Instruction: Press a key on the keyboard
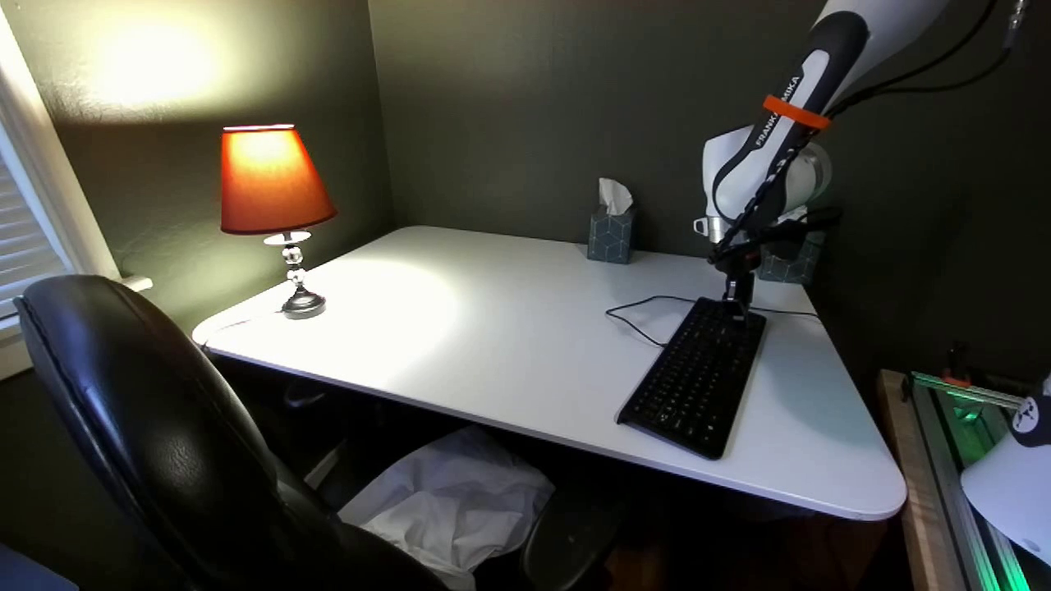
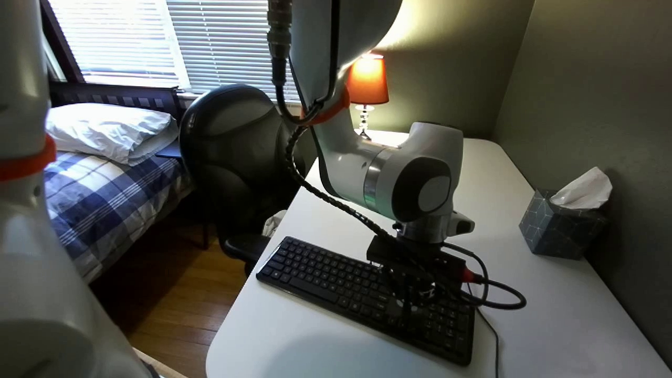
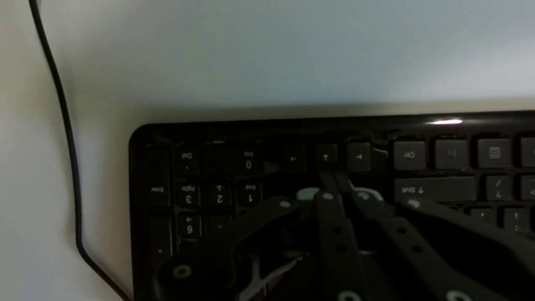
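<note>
The black keyboard lies flat on the white desk, and it also shows in an exterior view and upside down in the wrist view. My gripper points down over it with its fingertips together and nothing between them. The tips are by the arrow-key cluster, at the lower edge of the key marked with an up-type arrow. The gripper also shows in both exterior views. Whether the tips touch a key cannot be told. The arm hides part of the number pad side.
The keyboard's thin cable runs across the desk beside it. Grey tissue boxes stand near the wall. A lit orange lamp stands at the far desk end. A black chair is at the desk's edge.
</note>
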`<state>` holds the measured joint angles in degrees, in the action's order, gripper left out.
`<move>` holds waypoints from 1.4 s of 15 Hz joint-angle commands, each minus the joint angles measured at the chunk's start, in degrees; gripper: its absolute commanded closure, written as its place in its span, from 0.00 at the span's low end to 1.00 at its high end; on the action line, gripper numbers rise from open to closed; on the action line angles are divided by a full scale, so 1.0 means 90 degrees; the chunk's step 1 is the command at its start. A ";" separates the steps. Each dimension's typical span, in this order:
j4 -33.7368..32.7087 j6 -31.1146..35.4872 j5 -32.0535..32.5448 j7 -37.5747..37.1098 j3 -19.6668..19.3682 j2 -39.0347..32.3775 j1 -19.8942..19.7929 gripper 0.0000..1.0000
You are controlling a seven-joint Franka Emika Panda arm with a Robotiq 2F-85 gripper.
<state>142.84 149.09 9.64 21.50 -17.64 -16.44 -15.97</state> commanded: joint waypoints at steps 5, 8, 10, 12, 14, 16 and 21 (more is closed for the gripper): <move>-0.0192 -0.0065 0.0001 -0.0065 0.0195 -0.0239 -0.0126 1.00; -0.0229 -0.0071 0.0028 -0.0094 0.0229 -0.0303 -0.0117 1.00; -0.0263 -0.0059 0.0017 -0.0114 0.0242 -0.0337 -0.0124 1.00; -0.0282 -0.0053 0.0016 -0.0127 0.0242 -0.0350 -0.0128 1.00; -0.0311 -0.0060 0.0022 -0.0137 0.0242 -0.0366 -0.0127 1.00; -0.0339 -0.0069 0.0033 -0.0147 0.0245 -0.0392 -0.0118 1.00; -0.0359 -0.0097 0.0069 -0.0181 0.0234 -0.0419 -0.0095 1.00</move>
<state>140.65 149.04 9.64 21.31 -16.28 -18.95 -16.24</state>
